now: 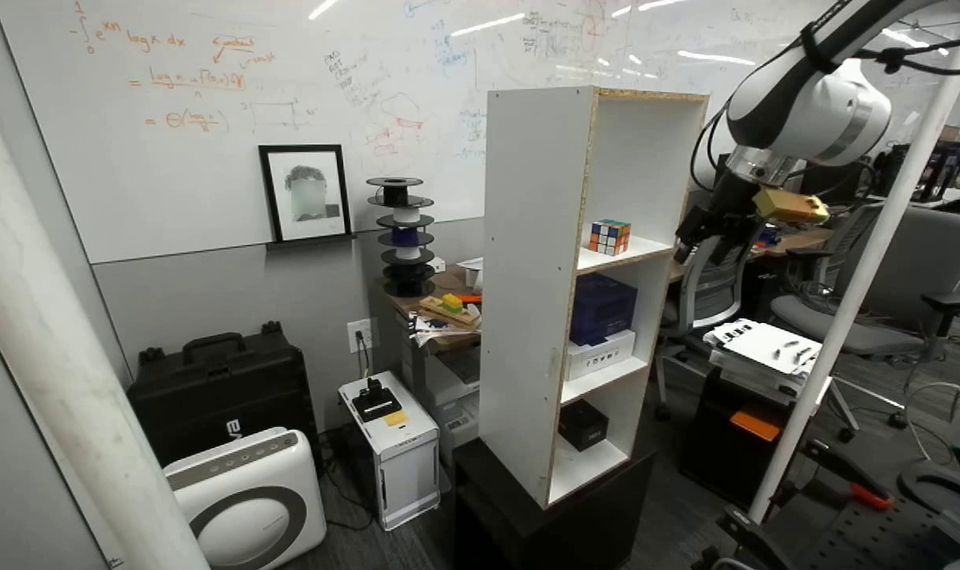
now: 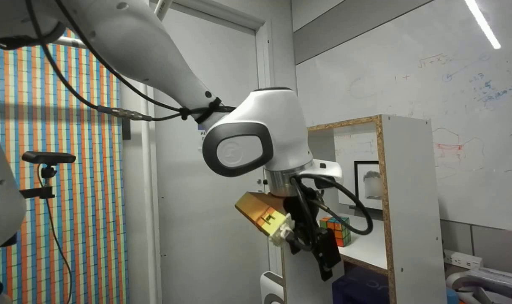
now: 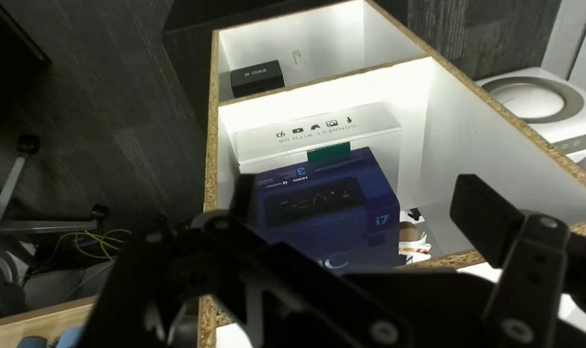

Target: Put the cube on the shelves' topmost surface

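While the cube (image 1: 609,237) rests on the floor of the uppermost compartment of the shelves (image 1: 535,277), the pincer (image 3: 358,198) hangs outside their open front, its fingers (image 3: 484,217) spread well apart. One level below the cube, a dark blue box (image 1: 604,309) sits on a white box (image 1: 602,358); in the bottom compartment lies a black box (image 1: 582,425). Farther off, a framed portrait (image 1: 305,192) stands against the whiteboard (image 1: 171,198).
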You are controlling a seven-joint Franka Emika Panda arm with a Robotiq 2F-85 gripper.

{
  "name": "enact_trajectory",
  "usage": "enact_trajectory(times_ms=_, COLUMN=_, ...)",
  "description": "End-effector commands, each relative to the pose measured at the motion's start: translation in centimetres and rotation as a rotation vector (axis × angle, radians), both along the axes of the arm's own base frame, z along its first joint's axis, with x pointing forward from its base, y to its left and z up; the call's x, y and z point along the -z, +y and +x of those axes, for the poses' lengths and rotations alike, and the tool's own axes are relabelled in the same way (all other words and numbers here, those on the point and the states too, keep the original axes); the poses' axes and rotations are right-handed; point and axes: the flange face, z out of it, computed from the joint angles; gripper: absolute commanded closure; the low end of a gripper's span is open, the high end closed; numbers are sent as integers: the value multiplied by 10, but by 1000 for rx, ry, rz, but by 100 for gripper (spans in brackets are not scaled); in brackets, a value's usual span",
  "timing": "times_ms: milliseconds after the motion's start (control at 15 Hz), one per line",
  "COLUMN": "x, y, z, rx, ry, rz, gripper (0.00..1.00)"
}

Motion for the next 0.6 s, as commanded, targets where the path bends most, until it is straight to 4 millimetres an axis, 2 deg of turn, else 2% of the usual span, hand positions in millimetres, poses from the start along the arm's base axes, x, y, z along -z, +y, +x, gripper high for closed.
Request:
enact_trajectory(times_ms=0, x=18, y=10, z=51, rx=-42, ry=-54, rz=27, gripper=0)
enact_trajectory(times_ms=200, x=13, y=22, z=85, rx=-91, ry=-76, rz=34, gripper=0)
enact_trajectory(times_ms=533, x=-7, y=27, z=124, rx=-155, ry=-139, rz=-26, gripper=0)
